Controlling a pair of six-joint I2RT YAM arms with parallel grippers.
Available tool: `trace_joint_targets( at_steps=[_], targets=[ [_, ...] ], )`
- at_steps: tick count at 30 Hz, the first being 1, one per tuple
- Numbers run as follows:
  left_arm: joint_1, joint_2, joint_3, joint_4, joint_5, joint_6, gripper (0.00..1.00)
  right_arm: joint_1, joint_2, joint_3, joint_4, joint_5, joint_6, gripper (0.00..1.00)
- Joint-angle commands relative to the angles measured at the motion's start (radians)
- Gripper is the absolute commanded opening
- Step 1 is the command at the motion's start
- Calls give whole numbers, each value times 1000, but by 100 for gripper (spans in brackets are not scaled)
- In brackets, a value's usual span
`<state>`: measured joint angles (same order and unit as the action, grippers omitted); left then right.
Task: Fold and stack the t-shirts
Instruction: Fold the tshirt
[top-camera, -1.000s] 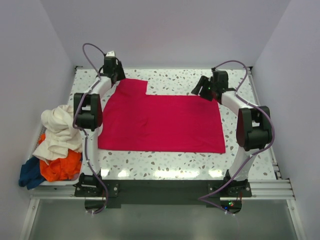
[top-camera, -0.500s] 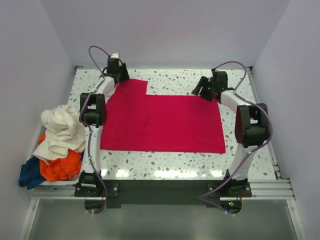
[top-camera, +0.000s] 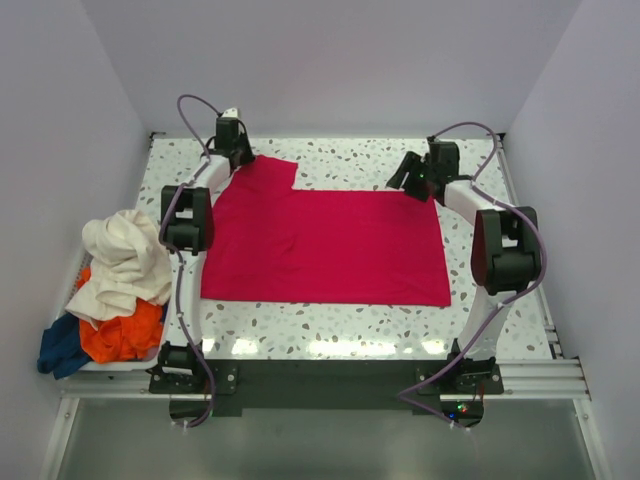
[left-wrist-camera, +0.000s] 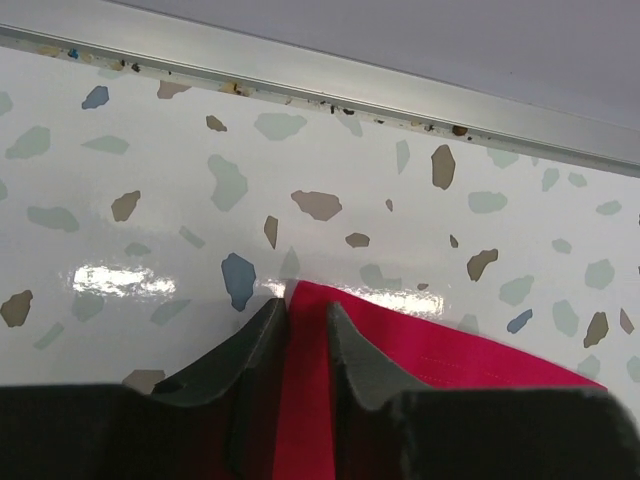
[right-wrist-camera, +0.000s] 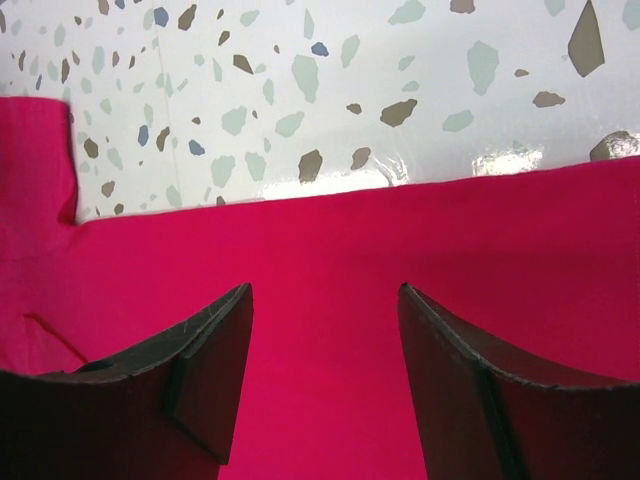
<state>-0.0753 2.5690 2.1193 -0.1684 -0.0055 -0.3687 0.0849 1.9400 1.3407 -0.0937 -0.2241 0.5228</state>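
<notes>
The crimson red t-shirt (top-camera: 325, 245) lies spread flat on the speckled table. My left gripper (top-camera: 240, 157) is at its far left corner; in the left wrist view its jaws are closing on that corner of the red t-shirt (left-wrist-camera: 308, 380). My right gripper (top-camera: 408, 180) is open just above the shirt's far right edge; the right wrist view shows the red t-shirt (right-wrist-camera: 320, 250) between its spread fingers (right-wrist-camera: 215, 340). The cream white t-shirt (top-camera: 120, 258), the orange t-shirt (top-camera: 125, 335) and the dark blue t-shirt (top-camera: 60, 345) lie heaped at the left edge.
The table (top-camera: 350, 160) has a raised metal rim along the far edge (left-wrist-camera: 400, 85) and walls on three sides. The arm bases stand at the near edge.
The left gripper has shifted slightly right at the far left corner, and the shirt's left edge has stayed in place. The right gripper has barely moved.
</notes>
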Motion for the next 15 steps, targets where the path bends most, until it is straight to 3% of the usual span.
trace_joint_targets(
  at_steps=[1, 11, 15],
  targets=[
    [-4, -15, -30, -3, 29, -16, 26, -13, 5, 32, 32, -12, 0, 63],
    [0, -52, -48, 61, 38, -19, 0, -45, -6, 54, -50, 101, -18, 63],
    [3, -82, -79, 118, 59, -22, 0, -69, -12, 54, -86, 160, -18, 63]
  ],
)
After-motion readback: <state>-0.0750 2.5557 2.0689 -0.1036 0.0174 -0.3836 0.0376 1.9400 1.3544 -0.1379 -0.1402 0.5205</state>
